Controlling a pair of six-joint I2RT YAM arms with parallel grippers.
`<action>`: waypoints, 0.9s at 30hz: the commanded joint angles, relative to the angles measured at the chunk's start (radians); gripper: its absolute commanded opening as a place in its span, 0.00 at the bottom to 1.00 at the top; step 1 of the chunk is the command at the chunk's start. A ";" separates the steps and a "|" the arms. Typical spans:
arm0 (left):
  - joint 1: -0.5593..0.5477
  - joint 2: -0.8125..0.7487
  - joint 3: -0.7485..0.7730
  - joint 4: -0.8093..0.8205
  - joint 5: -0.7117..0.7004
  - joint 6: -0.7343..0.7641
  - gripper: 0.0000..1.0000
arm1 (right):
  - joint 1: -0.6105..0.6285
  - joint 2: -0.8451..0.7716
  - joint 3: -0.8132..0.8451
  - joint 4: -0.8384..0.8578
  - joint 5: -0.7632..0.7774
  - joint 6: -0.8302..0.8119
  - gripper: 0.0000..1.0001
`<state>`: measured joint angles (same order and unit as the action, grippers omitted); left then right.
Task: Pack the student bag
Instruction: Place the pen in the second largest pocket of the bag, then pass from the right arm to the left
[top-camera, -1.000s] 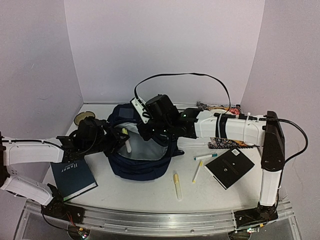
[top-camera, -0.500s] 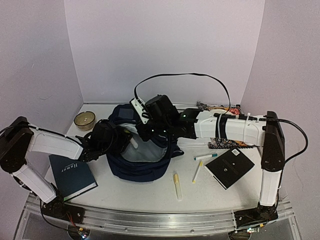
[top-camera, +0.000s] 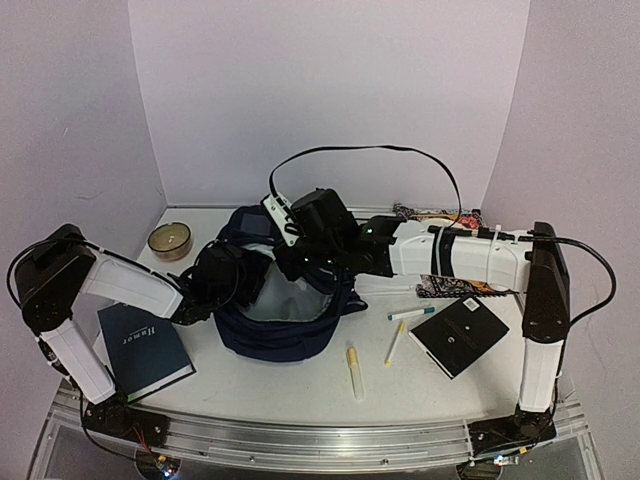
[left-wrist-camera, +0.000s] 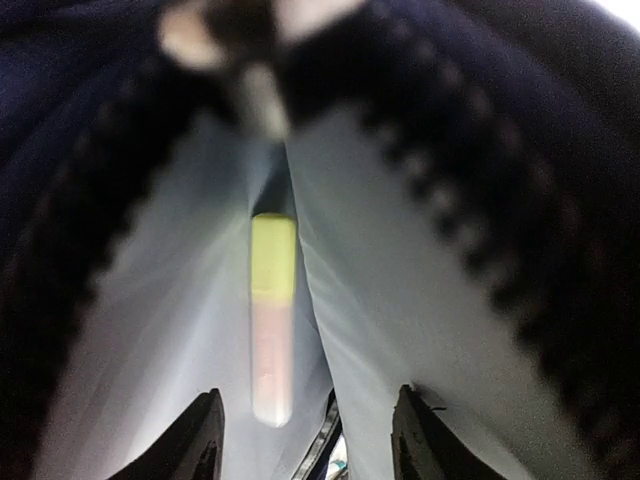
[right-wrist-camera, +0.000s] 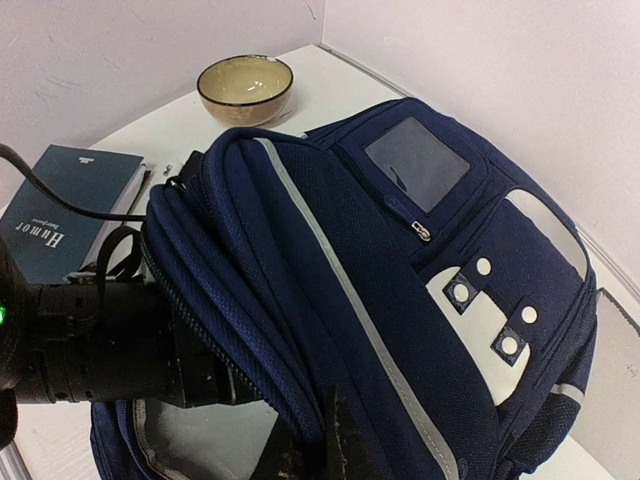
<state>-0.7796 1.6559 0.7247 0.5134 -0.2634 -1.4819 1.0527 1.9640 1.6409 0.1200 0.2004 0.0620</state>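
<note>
My left gripper (left-wrist-camera: 308, 440) is deep inside the student bag (top-camera: 275, 338), jaws spread, nothing between them. The yellow-capped marker (left-wrist-camera: 271, 320) lies loose on the grey lining just past my fingertips. The bag sits mid-table (top-camera: 300, 395) between my arms, and my right gripper (right-wrist-camera: 318, 445) is pinched on its rim, holding the mouth up. Best move now: back the left straight out, clear of the zipper teeth, right holding firm.

White table (top-camera: 280, 390) with the student bag (top-camera: 285, 328), a bowl (top-camera: 169, 239), a dark book (top-camera: 145, 352), a black notebook (top-camera: 459, 336) and three loose markers (top-camera: 353, 371).
</note>
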 joint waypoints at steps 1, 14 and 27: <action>-0.019 -0.094 -0.028 0.082 0.015 0.094 0.61 | 0.007 -0.005 0.054 0.058 0.071 -0.011 0.00; -0.023 -0.508 -0.197 -0.134 0.145 0.564 0.69 | 0.003 -0.004 0.030 0.058 0.129 -0.136 0.00; -0.013 -0.601 0.044 -0.614 0.036 1.238 0.84 | 0.001 -0.017 -0.009 0.058 0.074 -0.259 0.00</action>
<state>-0.7999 1.0752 0.6851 0.0535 -0.1910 -0.5369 1.0611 1.9701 1.6404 0.1268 0.2531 -0.1532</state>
